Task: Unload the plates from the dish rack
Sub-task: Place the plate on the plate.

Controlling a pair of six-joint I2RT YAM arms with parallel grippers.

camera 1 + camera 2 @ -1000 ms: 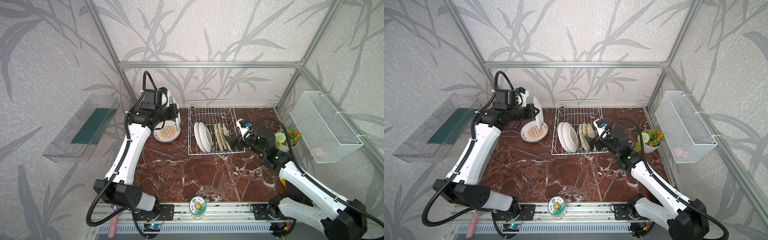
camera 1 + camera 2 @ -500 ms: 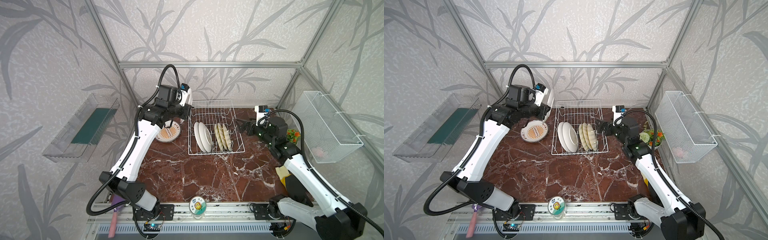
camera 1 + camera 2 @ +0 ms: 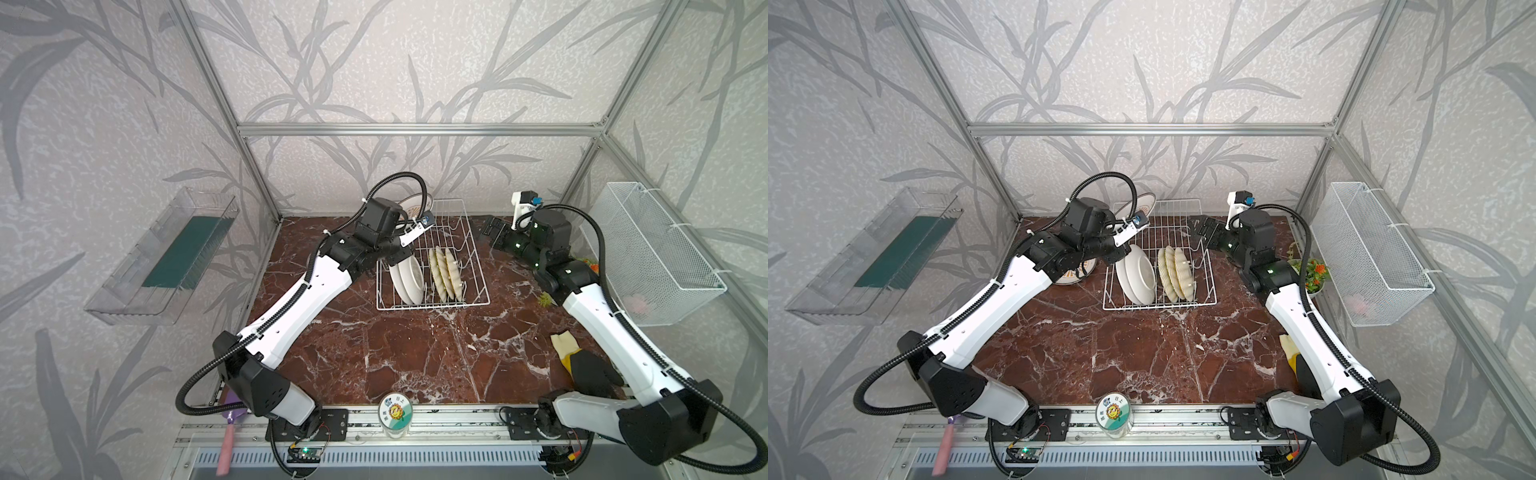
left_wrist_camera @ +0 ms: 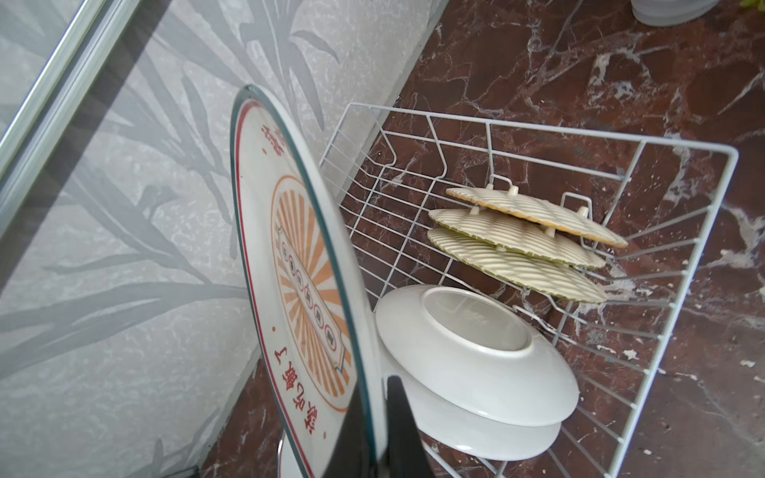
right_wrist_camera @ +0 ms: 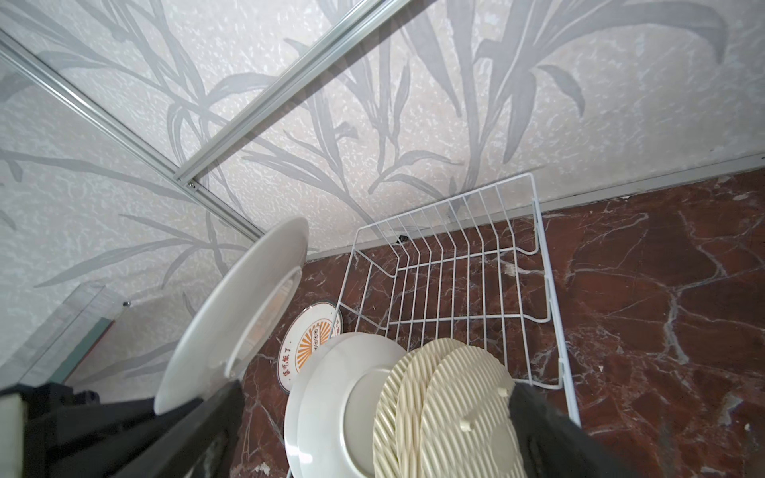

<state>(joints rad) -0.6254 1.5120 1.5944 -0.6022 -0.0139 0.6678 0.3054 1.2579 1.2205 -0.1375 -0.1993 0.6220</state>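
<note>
My left gripper (image 4: 378, 414) is shut on the rim of a white plate with an orange sunburst face (image 4: 298, 269). It holds this plate on edge above the far left corner of the dish rack (image 3: 432, 306), and the plate shows in both top views (image 3: 415, 203) (image 3: 1140, 203). Two white plates (image 3: 409, 276) (image 3: 1138, 274) and three tan woven plates (image 3: 446, 270) (image 3: 1177, 270) stand in the rack. Another sunburst plate (image 5: 308, 345) lies flat on the table left of the rack. My right gripper (image 3: 492, 230) (image 5: 376, 391) hangs open and empty, raised beyond the rack's far right side.
A white mesh basket (image 3: 660, 253) hangs on the right wall and a clear tray (image 3: 166, 257) on the left wall. A bowl of greens (image 3: 1312, 274) sits behind my right arm. A yellow-black glove (image 3: 582, 365) lies front right, a lidded jar (image 3: 395, 413) at the front edge.
My left gripper carried its plate to the right, from above the flat plate to over the rack's far left corner. My right gripper drew back from the woven plates toward the far right, still open.
</note>
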